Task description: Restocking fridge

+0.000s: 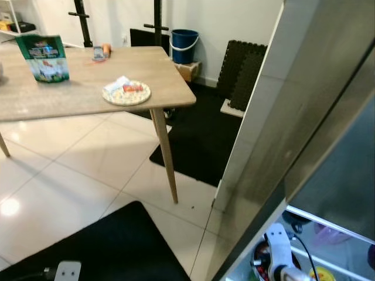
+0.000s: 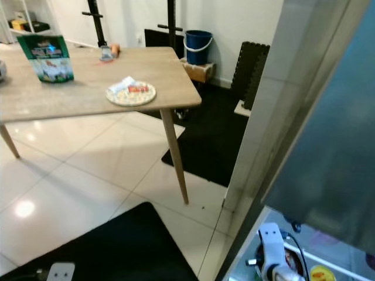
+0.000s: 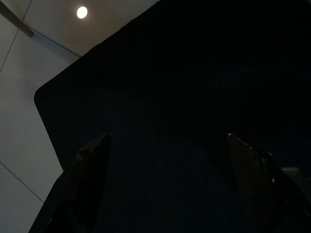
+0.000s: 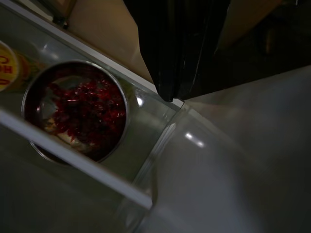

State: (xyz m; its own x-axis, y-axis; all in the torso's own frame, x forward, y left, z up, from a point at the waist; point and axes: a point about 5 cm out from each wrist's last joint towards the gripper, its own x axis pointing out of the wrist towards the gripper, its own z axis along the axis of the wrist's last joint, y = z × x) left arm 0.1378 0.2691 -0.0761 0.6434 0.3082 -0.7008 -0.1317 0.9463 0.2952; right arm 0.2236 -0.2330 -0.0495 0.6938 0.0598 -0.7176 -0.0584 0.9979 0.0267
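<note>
The fridge door [image 1: 304, 117] stands open on my right. On a clear door shelf [image 4: 73, 160] sits a steel bowl of red food [image 4: 77, 114], also seen low in the head view as the bowl [image 1: 261, 260], next to a yellow-lidded container [image 4: 7, 68]. My right gripper [image 4: 169, 97] hangs just above the shelf's edge beside the bowl, its black fingers shut together with nothing in them. My left gripper [image 3: 167, 138] hangs idle over a black mat, fingers wide open.
A wooden table [image 1: 76, 99] to the left holds a plate of food [image 1: 126, 92], a green bag [image 1: 44, 57] and small items. A black floor mat [image 1: 117, 246] lies at my feet. A blue bucket [image 1: 184, 45] and dark foam mats [image 1: 243, 73] stand by the far wall.
</note>
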